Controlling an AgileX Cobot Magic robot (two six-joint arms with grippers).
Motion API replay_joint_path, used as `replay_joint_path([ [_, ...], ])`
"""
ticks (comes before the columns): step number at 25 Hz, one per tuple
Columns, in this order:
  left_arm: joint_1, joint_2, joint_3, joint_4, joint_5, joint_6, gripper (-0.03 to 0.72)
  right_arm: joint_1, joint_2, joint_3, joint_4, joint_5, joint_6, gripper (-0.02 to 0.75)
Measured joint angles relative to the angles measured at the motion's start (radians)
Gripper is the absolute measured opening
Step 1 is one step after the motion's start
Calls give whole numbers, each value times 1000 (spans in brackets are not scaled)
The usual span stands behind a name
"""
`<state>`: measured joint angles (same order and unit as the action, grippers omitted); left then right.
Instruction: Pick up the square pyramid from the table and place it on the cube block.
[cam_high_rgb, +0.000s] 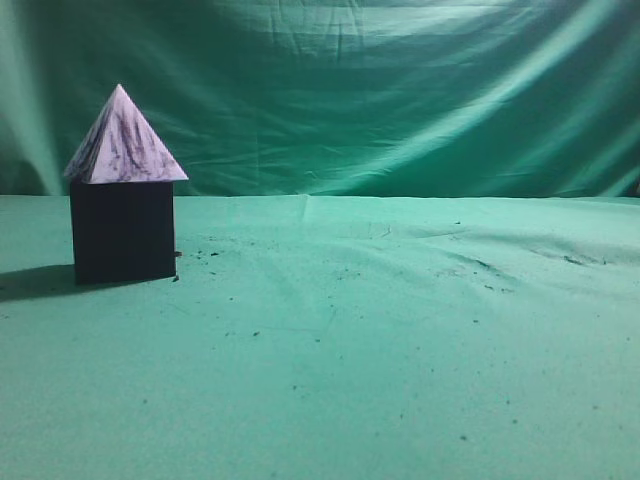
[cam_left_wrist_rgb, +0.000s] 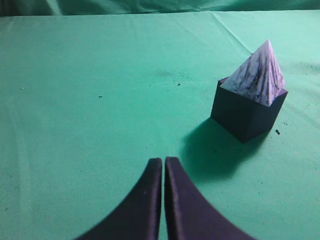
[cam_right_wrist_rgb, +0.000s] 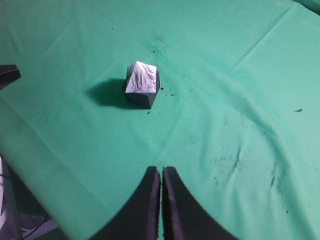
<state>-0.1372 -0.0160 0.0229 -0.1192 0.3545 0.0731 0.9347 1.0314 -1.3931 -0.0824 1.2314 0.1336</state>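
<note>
The marbled lilac-white square pyramid (cam_high_rgb: 123, 142) stands upright on top of the dark cube block (cam_high_rgb: 123, 235) at the left of the green table (cam_high_rgb: 380, 350). Both show in the left wrist view, pyramid (cam_left_wrist_rgb: 257, 75) on cube (cam_left_wrist_rgb: 245, 116), and in the right wrist view, pyramid (cam_right_wrist_rgb: 140, 78) on cube (cam_right_wrist_rgb: 144, 97). My left gripper (cam_left_wrist_rgb: 163, 161) is shut and empty, well short of the cube. My right gripper (cam_right_wrist_rgb: 161, 170) is shut and empty, far from the cube. Neither gripper shows in the exterior view.
A green cloth backdrop (cam_high_rgb: 400, 90) hangs behind the table. The table's left edge (cam_right_wrist_rgb: 30, 165) and a dark object (cam_right_wrist_rgb: 7, 75) show in the right wrist view. Dark specks dot the cloth.
</note>
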Motion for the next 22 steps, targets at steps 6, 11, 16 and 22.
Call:
replay_joint_path([
  [6,0,0,0,0,0,0,0,0,-189,110,0,44,-27,0],
  [11,0,0,0,0,0,0,0,0,-265,125,0,48,-143,0],
  [16,0,0,0,0,0,0,0,-104,-374,295,-4,-123,-222,0],
  [22,0,0,0,0,0,0,0,-348,-608,635,-4,-502,-220,0],
])
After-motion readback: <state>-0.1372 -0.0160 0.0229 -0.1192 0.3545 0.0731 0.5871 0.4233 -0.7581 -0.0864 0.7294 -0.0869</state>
